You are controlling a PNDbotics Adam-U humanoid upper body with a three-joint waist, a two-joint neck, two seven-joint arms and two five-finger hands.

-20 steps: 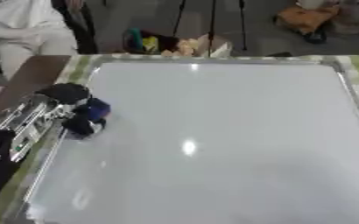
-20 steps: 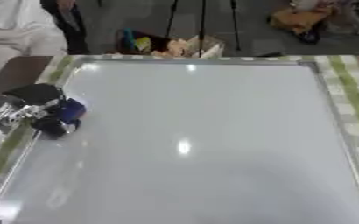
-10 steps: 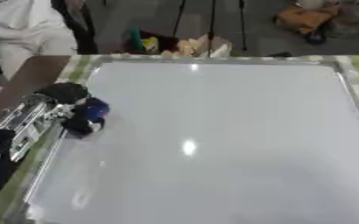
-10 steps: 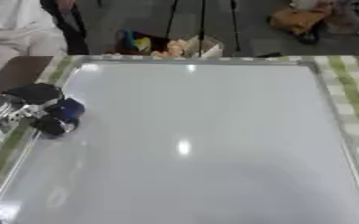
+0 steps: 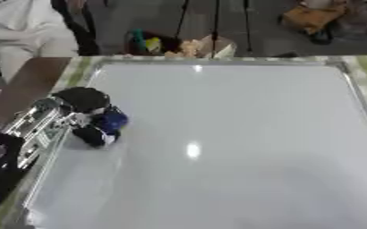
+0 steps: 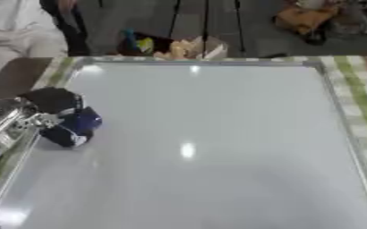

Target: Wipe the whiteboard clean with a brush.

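Observation:
A large whiteboard [image 5: 233, 134] with a silver frame fills most of both views and shows no marks. My left hand [image 5: 83, 117] reaches in from the left edge and rests on the board's left side. Its black fingers are curled round a blue brush [image 5: 110, 121], which touches the board surface. In the right eye view the same brush [image 6: 80, 121] sits just inside the left frame. My right hand shows in neither view.
A green checked cloth [image 6: 357, 94] lies under the board and shows along its right and top edges. Beyond the far edge, on the floor, stand a box with colourful items [image 5: 171, 44] and tripod legs. A person in white sits at the far left.
The left hand and brush have stayed in almost the same spot on the board's left side, shifting only slightly.

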